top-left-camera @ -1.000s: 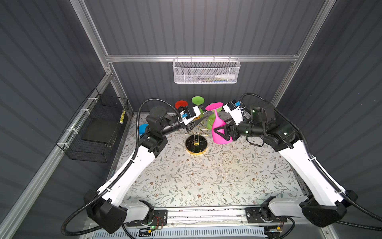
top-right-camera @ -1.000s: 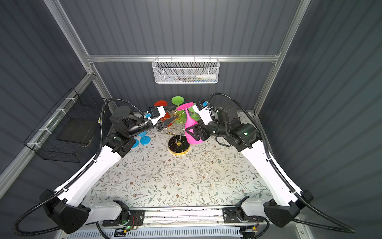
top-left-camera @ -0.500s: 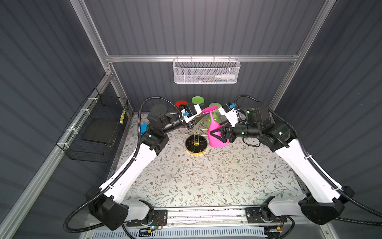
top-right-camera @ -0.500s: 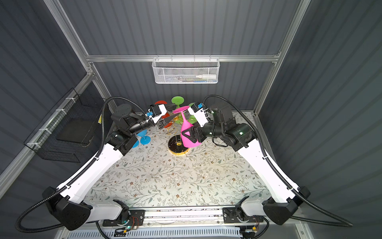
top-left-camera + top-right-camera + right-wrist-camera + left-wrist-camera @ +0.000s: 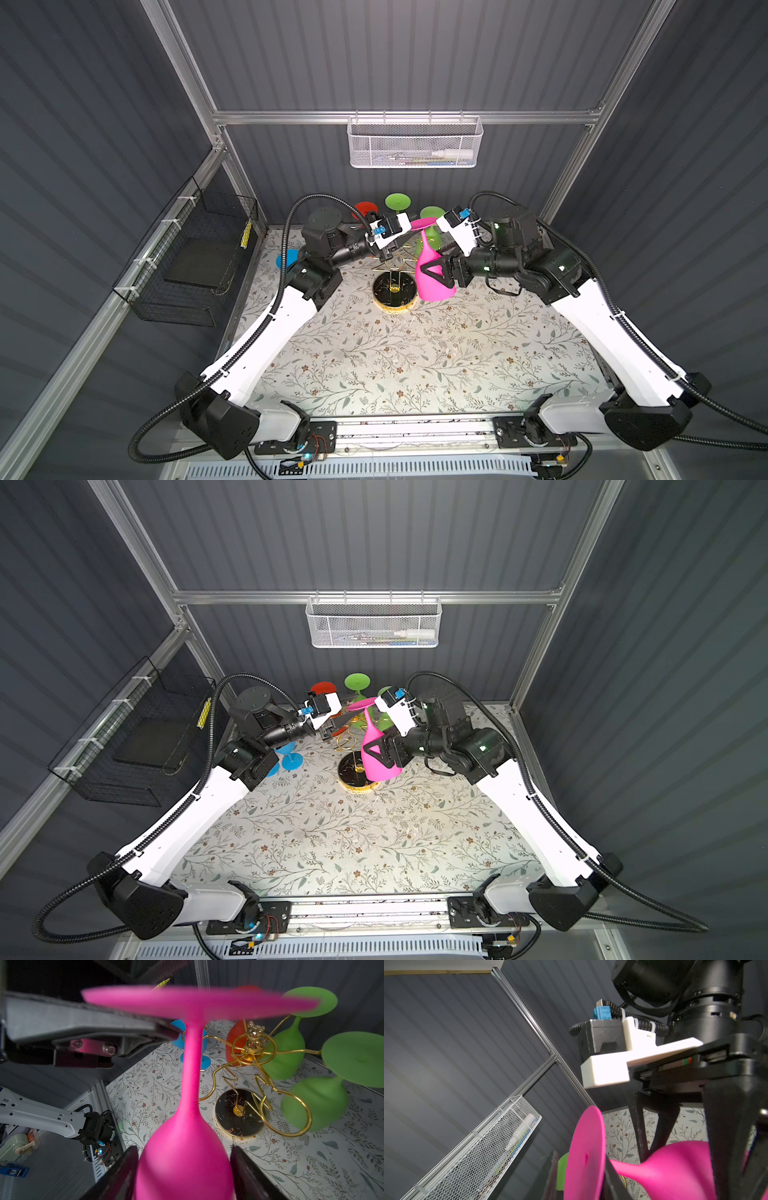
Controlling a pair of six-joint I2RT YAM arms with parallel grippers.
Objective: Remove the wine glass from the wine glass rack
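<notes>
The pink wine glass [image 5: 434, 286] [image 5: 378, 766] hangs upside down, foot up, just right of the wine glass rack [image 5: 395, 293] [image 5: 352, 771]. My right gripper [image 5: 432, 274] [image 5: 184, 1149] is shut on its bowl [image 5: 187, 1157], one finger on each side. In the right wrist view the stem stands in front of the gold rack [image 5: 252, 1049], and I cannot tell whether it touches a wire. My left gripper [image 5: 409, 232] [image 5: 581, 1159] straddles the pink foot [image 5: 583, 1157]. One finger lies against the foot, the other stands a little off it, so its jaws are narrowly open.
Two green glasses [image 5: 315, 1101] [image 5: 284, 1051] hang on the rack, a red one [image 5: 365, 208] is behind it and two blue ones stand on the table at the left. A white mesh basket [image 5: 415, 143] hangs on the back wall and a black wire basket [image 5: 199, 257] on the left wall.
My right gripper has carried the pink glass left and down, toward the rack and the left gripper. The left jaws have narrowed around the foot.
</notes>
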